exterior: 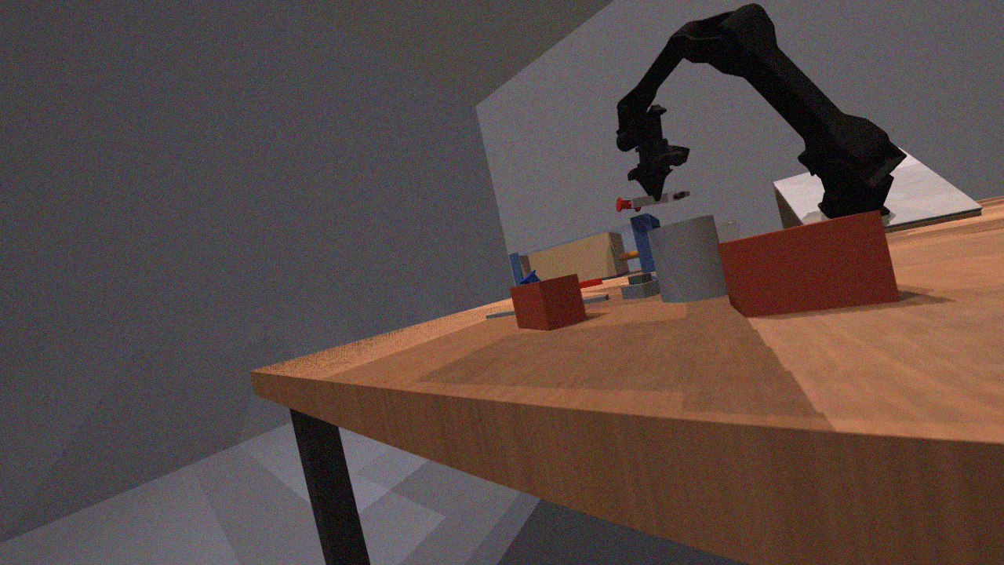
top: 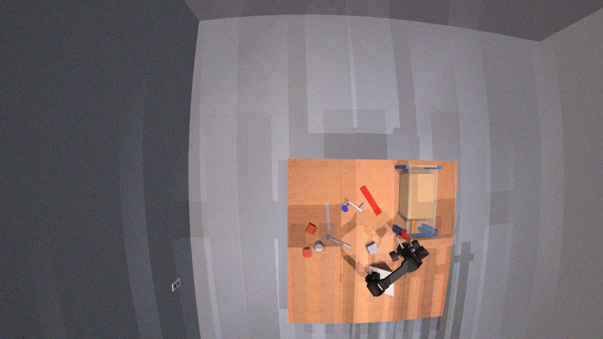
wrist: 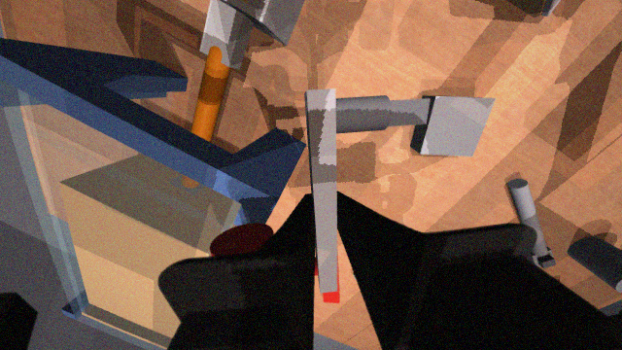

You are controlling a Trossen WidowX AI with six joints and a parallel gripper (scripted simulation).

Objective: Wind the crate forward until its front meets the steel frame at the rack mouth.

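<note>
My gripper (top: 402,245) (exterior: 656,197) (wrist: 322,198) is shut on the grey bar of the red-knobbed handle (top: 399,241) (exterior: 640,202) (wrist: 327,233), held above the bench near the rack mouth. Its key points sideways to the right in the wrist view, not down. The winch (wrist: 287,17) is partly in view at the top of the wrist view; the arm hides it in the top view. The tan crate (top: 417,196) (exterior: 579,256) (wrist: 112,253) sits flat inside the clear-panelled cubby, behind the blue steel frame (top: 421,235) (exterior: 645,240), with a gap between. An orange strap (top: 413,226) (wrist: 206,114) runs forward from it.
A grey block (top: 371,247) (wrist: 457,127) lies left of the winch area. Farther left are a blue-knobbed handle (top: 354,205), a red bar (top: 370,200), a wrench (top: 338,241), a grey strip (top: 328,216), a grey cylinder (top: 318,246) (exterior: 688,260) and two red blocks (top: 310,228) (top: 306,252).
</note>
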